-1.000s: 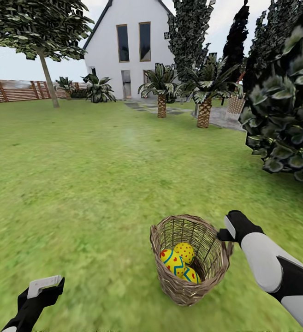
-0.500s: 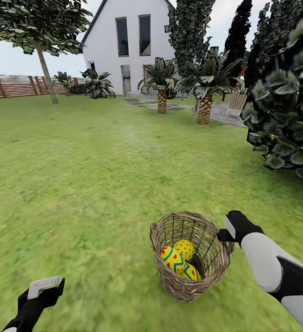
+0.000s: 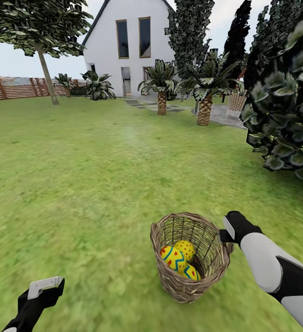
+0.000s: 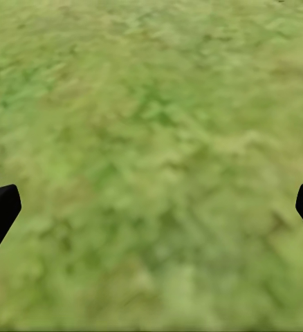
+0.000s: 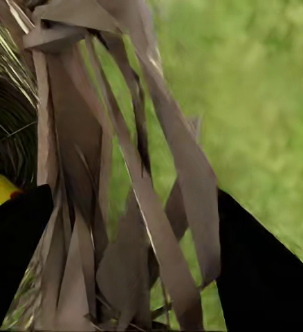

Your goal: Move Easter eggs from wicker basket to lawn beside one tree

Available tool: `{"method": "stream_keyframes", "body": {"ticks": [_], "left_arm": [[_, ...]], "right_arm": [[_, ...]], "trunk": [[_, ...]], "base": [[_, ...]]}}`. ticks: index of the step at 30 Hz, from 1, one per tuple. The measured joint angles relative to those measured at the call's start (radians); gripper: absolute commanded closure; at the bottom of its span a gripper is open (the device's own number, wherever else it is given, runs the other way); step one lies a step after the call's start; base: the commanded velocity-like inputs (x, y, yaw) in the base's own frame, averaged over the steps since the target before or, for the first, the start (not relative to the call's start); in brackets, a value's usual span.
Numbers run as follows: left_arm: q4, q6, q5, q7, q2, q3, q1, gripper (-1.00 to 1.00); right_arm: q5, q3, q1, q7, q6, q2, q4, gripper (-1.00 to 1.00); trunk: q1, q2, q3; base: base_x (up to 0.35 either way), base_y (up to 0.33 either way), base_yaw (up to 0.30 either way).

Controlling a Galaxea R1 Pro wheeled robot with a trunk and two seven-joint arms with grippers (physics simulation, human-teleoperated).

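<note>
Where the wicker basket (image 3: 190, 258) stands, right gripper (image 3: 228, 234) seemingly clasps its rim — eggs (image 3: 179, 260) inside.

Glossy white right forearm (image 3: 262, 260), black wrist and elbow, black left tool (image 3: 43, 290) with pale grey plate

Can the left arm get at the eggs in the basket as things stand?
Probably yes: the left gripper is open over bare lawn, nothing lies between it and the wicker basket, and the Easter eggs sit exposed through its open top.
</note>
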Motion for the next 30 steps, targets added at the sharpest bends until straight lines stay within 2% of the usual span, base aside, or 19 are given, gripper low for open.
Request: {"method": "stream_keyframes", "body": {"ticks": [3, 8, 28, 30], "left_arm": [[0.0, 0.0, -0.001, -0.001, 0.0, 0.0, 0.0, -1.0], [0.0, 0.0, -0.001, -0.001, 0.0, 0.0, -0.001, -1.0], [0.039, 0.0, -0.002, 0.006, 0.002, 0.0, -0.001, -1.0], [0.043, 0.0, -0.002, 0.008, 0.002, 0.0, -0.001, -1.0]], "right_arm": [[0.019, 0.011, -0.001, 0.0, 0.002, 0.0, 0.0, 1.0], [-0.008, 0.008, 0.0, 0.001, -0.003, 0.003, 0.001, 1.0], [-0.01, 0.006, 0.0, 0.019, -0.011, 0.01, 0.001, 1.0], [0.008, 0.013, 0.001, 0.069, -0.005, 0.01, 0.001, 1.0]], "trunk": [[-0.001, 0.001, 0.012], [-0.003, 0.002, 0.031], [-0.012, 0.007, 0.108], [-0.013, 0.007, 0.116]], "base": [[0.0, 0.0, 0.0], [0.0, 0.0, 0.0], [0.0, 0.0, 0.0], [0.0, 0.0, 0.0]]}}
